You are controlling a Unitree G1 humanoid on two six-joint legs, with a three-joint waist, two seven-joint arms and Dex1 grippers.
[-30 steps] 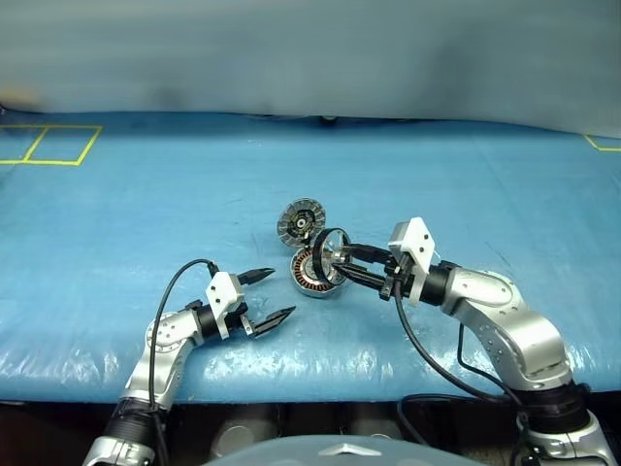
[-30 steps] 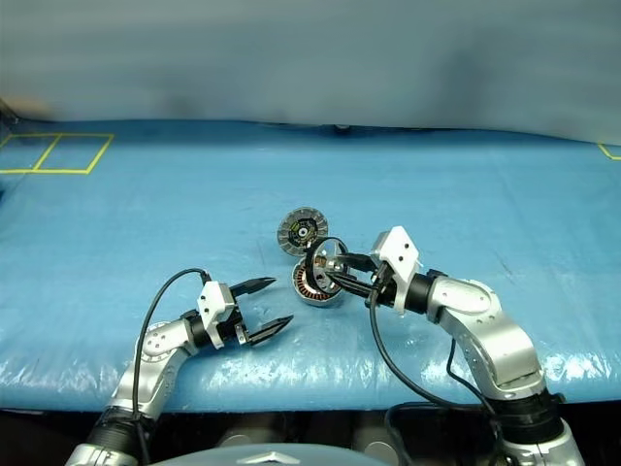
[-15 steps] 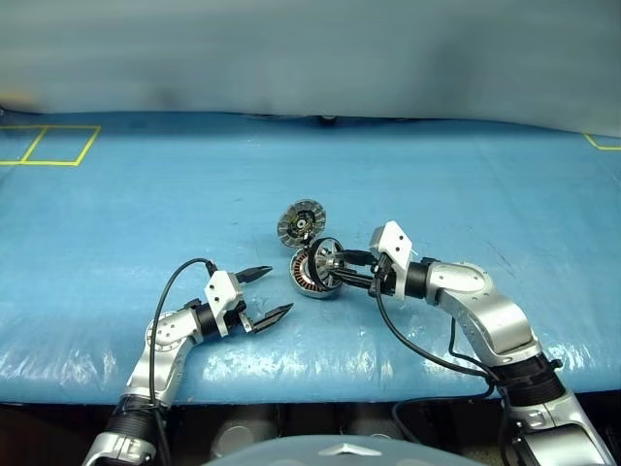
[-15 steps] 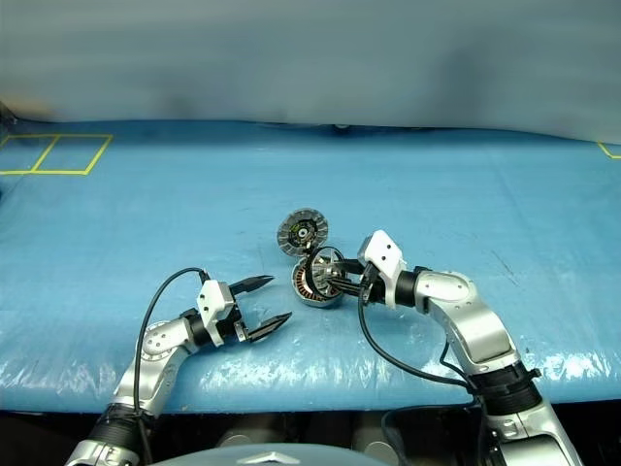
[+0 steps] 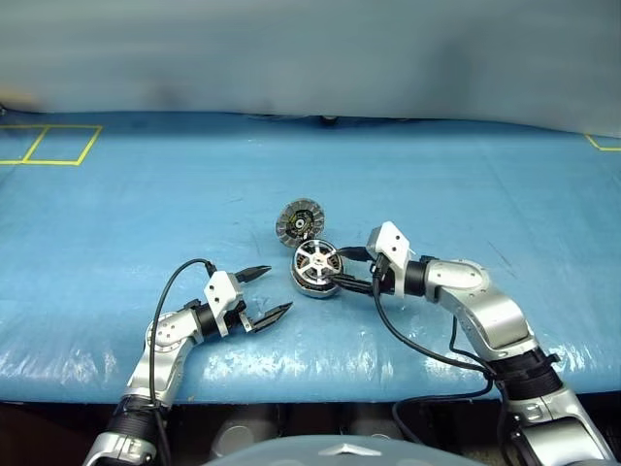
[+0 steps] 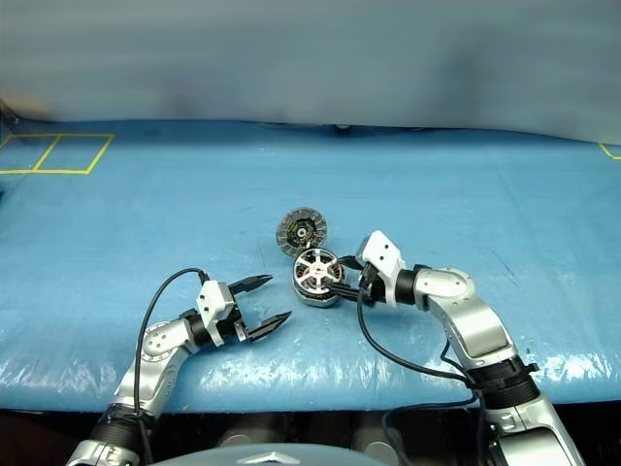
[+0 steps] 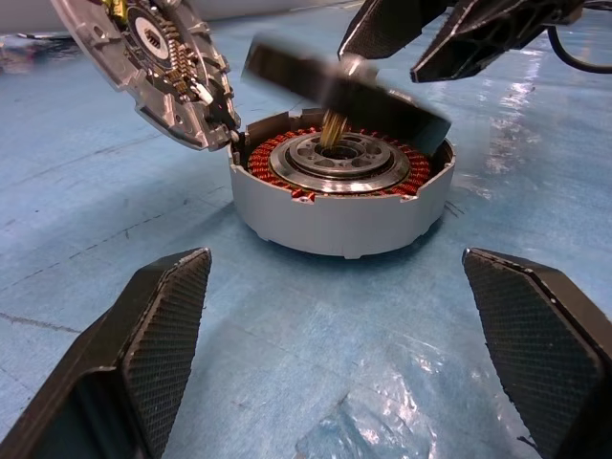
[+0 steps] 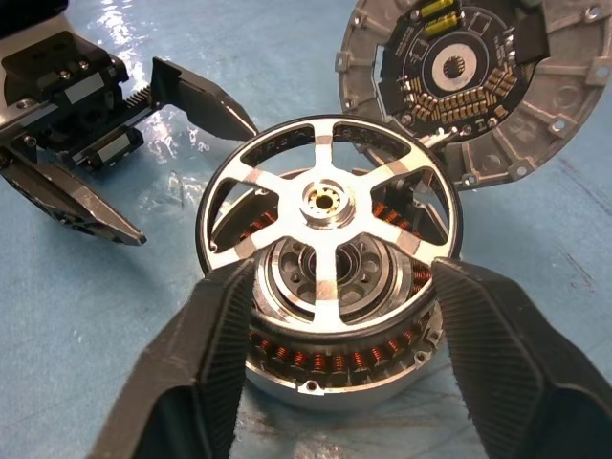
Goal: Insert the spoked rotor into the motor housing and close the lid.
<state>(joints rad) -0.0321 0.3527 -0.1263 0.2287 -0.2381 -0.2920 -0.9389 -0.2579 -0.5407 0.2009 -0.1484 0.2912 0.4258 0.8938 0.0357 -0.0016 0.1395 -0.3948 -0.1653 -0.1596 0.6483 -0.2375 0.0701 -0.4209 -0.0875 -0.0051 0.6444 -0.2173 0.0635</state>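
Note:
The motor housing (image 5: pixel 315 282), a grey cup with copper windings, sits mid-table. The spoked rotor (image 8: pixel 325 229) lies tilted on top of it, its hub over the housing's hub. The lid (image 5: pixel 299 219) stands propped open at the housing's far rim, with its ribbed, dark-centred face towards me. My right gripper (image 5: pixel 347 272) is just right of the housing. It is open, with one finger (image 8: pixel 215 373) on each side of the rotor's near edge. My left gripper (image 5: pixel 277 289) is open and empty, a short way to the left of the housing and pointing at it.
A blue crinkled cover (image 5: pixel 466 184) spreads over the table, with its front edge close behind both arms. Yellow tape squares (image 5: pixel 49 144) mark the far left corner. Black cables loop from each wrist.
My right gripper came down and forward with the rotor, which went from upright to lying over the housing. Its fingers then spread apart. The left gripper stayed where it was.

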